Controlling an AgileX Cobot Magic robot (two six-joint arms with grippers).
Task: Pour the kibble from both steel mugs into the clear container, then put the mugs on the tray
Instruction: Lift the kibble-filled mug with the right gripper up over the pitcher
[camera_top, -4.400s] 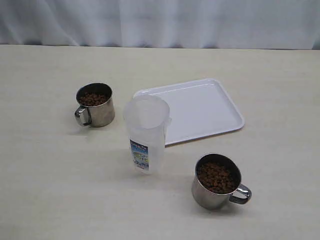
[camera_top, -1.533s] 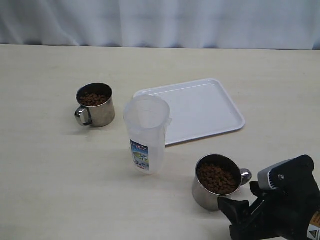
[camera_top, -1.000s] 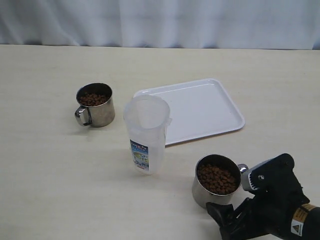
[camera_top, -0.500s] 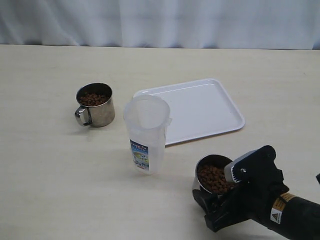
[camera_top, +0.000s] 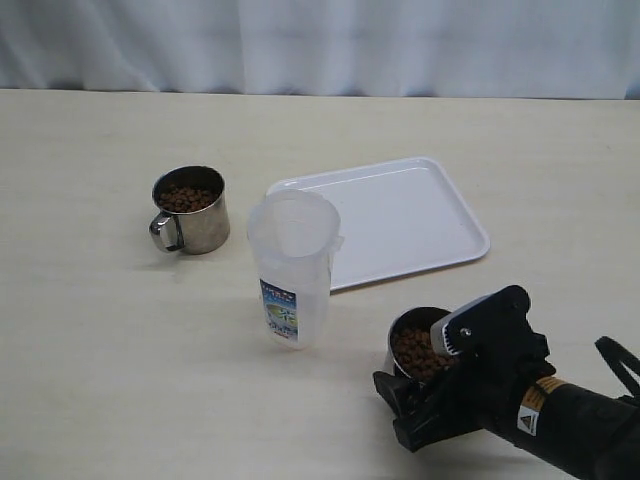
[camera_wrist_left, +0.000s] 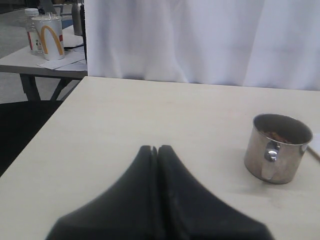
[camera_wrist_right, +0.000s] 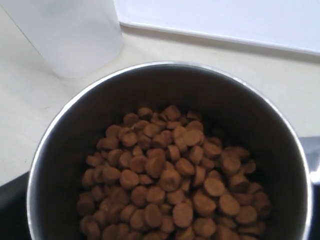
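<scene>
Two steel mugs hold kibble. The left mug stands apart, handle toward the front left, with its kibble showing. My open right gripper straddles the right mug, a dark finger on each side; its kibble fills the right wrist view. The clear container stands upright between the mugs. Behind it lies the white tray, with nothing on it. My left gripper is shut on nothing, well above the table short of the left mug.
A white curtain closes off the back of the table. In the left wrist view the table edge drops off beside a second table carrying a paper cup and a bottle.
My right arm has slid leftward from beside the right mug until its open jaws stand around it, hiding the handle. The left mug, container and tray have not moved.
</scene>
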